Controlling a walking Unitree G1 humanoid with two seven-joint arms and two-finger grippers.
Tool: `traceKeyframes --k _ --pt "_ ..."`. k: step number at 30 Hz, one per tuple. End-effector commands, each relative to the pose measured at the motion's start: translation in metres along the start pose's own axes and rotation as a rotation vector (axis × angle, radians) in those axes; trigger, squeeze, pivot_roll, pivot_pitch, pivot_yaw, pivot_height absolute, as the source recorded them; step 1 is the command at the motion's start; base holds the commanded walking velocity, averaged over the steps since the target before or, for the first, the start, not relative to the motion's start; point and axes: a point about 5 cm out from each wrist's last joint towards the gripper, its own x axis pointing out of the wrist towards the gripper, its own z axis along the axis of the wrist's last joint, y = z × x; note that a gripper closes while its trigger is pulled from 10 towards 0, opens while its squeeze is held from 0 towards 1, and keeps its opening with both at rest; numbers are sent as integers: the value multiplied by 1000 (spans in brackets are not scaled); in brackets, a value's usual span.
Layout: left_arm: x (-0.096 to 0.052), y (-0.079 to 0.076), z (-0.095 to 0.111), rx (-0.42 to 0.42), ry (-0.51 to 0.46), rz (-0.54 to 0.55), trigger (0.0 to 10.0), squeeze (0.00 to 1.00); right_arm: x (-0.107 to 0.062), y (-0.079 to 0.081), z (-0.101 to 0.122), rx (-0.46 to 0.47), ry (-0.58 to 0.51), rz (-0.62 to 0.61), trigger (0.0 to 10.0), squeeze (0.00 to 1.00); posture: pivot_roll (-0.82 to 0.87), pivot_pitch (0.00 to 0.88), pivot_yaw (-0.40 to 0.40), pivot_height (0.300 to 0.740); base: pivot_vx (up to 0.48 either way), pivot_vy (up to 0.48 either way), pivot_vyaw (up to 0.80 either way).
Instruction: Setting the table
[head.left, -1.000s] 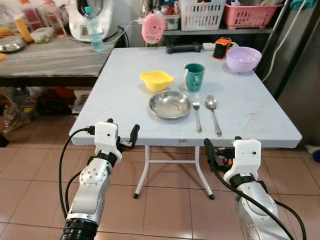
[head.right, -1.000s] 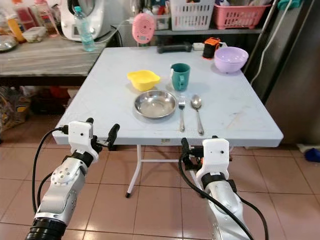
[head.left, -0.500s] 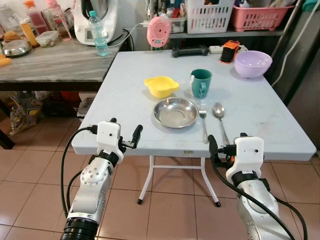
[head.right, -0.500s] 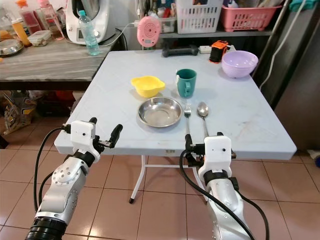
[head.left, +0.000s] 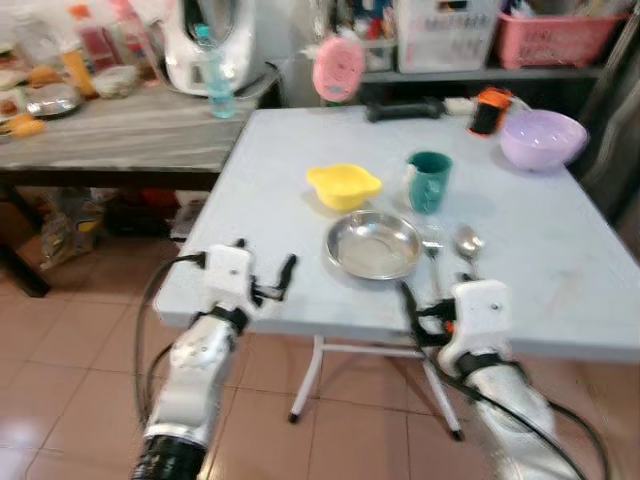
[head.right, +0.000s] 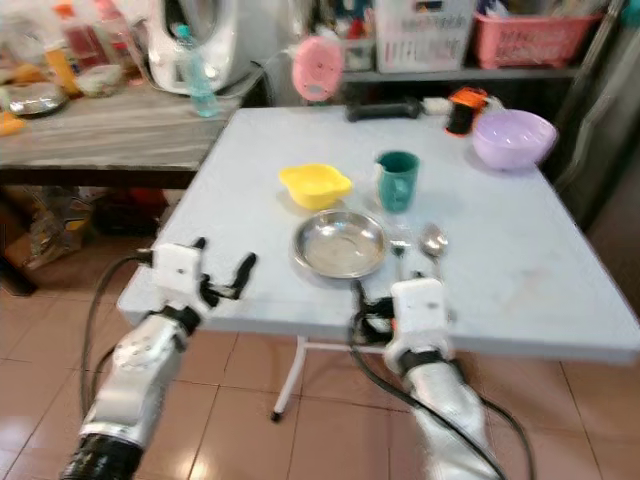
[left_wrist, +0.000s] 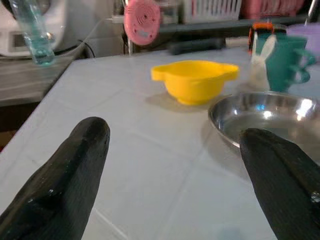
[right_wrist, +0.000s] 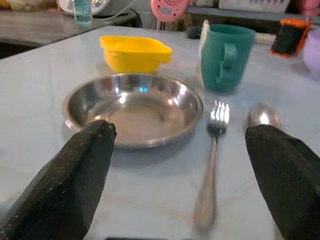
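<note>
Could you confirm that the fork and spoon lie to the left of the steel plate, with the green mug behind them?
Not quite: the fork and spoon lie to the right of the steel plate, as the right wrist view shows. The green mug does stand behind them.

Terracotta tiled floor (head.left: 70, 380). White folding table (head.left: 560, 290) abuts grey wooden counter (head.left: 110, 135). Shelf (head.right: 520, 72) behind carries white basket (head.left: 447, 35) and pink basket (head.left: 565, 38).

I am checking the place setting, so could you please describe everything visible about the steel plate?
The steel plate is round, shallow and shiny, with a raised rim and nothing in it. It sits flat on the pale table near its front edge, in front of the yellow bowl and beside the fork, apart from both.
</note>
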Motion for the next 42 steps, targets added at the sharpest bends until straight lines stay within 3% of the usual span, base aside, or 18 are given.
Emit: traceKeyframes --k 1,18,27,31,42 --pt "-7 16 -2 18 22 43 10000 0 3 10 7 29 -40 22 10000 0 -171 6 89 740 379 0 0" --pt "-10 14 -6 12 48 21 10000 0 1 8 3 111 -11 -37 10000 0 -164 15 95 740 315 0 0" --pt "-21 10 -12 -2 97 -103 10000 0 2 14 11 187 -2 -20 10000 0 -162 34 99 740 0 0 0" --pt "-26 12 -16 0 130 -147 10000 0 6 20 19 268 -1 5 10000 0 -165 39 104 740 0 0 0" --pt "-30 5 -15 -40 164 -256 10000 0 15 24 21 300 74 -12 10000 0 -160 57 106 740 0 0 0"
